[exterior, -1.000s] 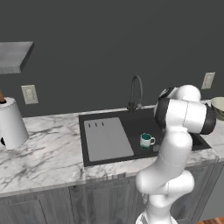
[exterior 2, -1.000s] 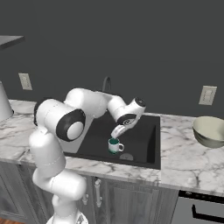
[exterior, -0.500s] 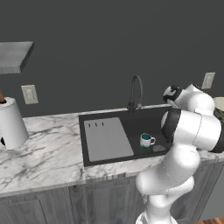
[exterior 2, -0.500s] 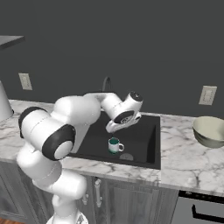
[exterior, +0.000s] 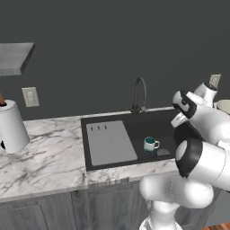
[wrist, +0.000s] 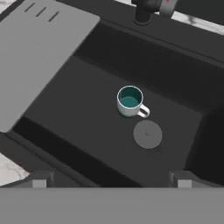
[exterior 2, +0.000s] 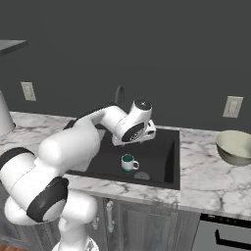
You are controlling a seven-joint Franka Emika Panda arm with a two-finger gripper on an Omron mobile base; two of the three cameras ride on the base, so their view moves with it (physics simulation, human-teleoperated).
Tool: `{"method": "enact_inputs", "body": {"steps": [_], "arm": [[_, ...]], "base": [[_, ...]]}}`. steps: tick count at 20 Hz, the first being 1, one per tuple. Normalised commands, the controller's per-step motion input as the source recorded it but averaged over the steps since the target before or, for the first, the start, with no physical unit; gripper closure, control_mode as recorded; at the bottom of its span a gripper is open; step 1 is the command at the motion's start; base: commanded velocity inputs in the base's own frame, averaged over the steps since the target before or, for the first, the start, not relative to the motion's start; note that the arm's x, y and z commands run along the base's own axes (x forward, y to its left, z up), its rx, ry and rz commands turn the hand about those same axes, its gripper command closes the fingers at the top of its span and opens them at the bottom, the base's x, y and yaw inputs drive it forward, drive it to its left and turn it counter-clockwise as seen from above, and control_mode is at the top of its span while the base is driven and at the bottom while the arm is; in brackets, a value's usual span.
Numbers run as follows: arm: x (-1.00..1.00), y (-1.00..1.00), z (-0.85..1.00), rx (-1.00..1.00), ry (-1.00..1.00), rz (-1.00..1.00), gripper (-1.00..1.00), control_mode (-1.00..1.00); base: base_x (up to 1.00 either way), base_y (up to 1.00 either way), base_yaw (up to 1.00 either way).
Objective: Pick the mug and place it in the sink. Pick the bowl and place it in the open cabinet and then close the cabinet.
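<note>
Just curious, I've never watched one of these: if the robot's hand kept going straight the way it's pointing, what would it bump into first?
Most likely the sink floor. The open hand points down into the basin, roughly at the mug and round drain. Whether it clips the mug first is hard to judge.

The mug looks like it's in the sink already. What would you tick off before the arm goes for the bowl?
1. Mug upright on the sink floor beside the drain: ok.
2. Gripper above the mug, jaws open, holding nothing: ok.
3. Bowl upright on the counter right of the sink, nothing around it: ok.
4. Faucet at the sink's back edge, apart from the arm: ok.
5. Cabinet door open and shelf free: cannot tell.
</note>
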Motion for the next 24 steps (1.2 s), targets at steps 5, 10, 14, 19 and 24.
{"method": "enact_inputs", "body": {"steps": [5, 10, 14, 19, 24], "arm": [[-0.35, 0.19, 0.22, -0.01, -0.02, -0.15, -1.00, -1.00], [-0.19, 0.11, 0.16, -0.03, -0.03, -0.02, -1.00, -1.00], [-0.16, 0.02, 0.30, -0.05, -0.03, -0.01, -1.00, -1.00], [-0.11, 0.00, 0.32, -0.01, 0.00, -0.04, -1.00, -1.00], [-0.15, 0.04, 0.20, 0.00, 0.02, -0.08, -1.00, -1.00]], "base": [[0.00, 0.00, 0.00], [0.00, 0.00, 0.00], [0.00, 0.00, 0.00], [0.00, 0.00, 0.00], [0.00, 0.00, 0.00]]}}
